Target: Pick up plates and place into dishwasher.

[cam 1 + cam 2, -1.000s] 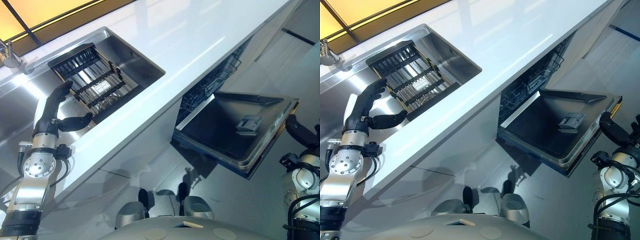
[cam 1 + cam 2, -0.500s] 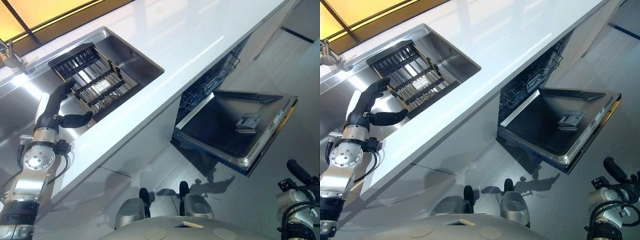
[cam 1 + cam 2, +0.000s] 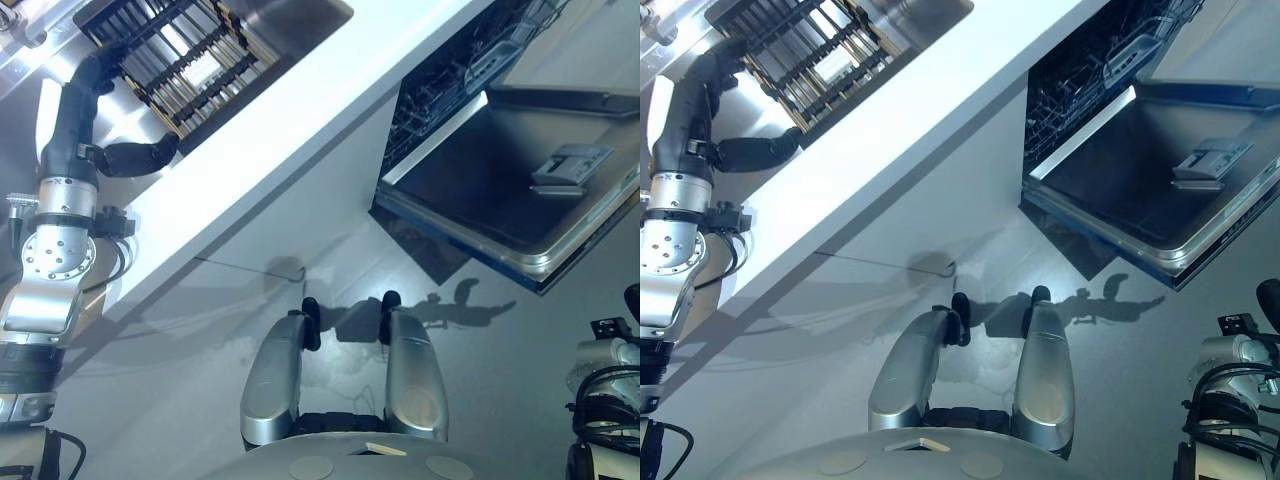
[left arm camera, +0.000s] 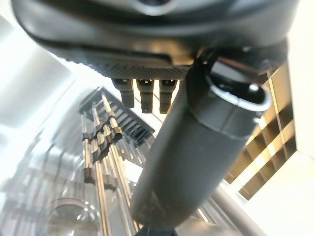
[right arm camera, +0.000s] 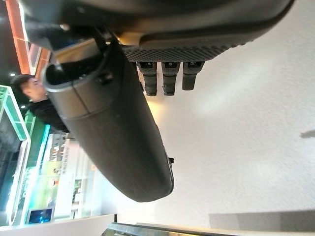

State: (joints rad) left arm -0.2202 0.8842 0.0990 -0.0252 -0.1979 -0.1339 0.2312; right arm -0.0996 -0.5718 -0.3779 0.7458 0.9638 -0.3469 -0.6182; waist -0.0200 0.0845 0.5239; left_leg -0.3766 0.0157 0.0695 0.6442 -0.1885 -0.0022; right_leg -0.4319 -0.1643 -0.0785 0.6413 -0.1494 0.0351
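White bench (image 3: 290, 110) ran past a steel sink (image 3: 300, 15) holding a dark slatted rack (image 3: 185, 50). Beside the sink, the left hand (image 3: 85, 120) reached over the rack with fingers straight and thumb spread wide, holding nothing, probably poised to take a plate from the slats. I could not make out any plate for certain. Below the bench, well apart from the sink, the dishwasher (image 3: 1090, 90) stood with its door (image 3: 1160, 190) dropped open, ready for loading. The right hand (image 5: 147, 113), low near the floor, was open and moving down.
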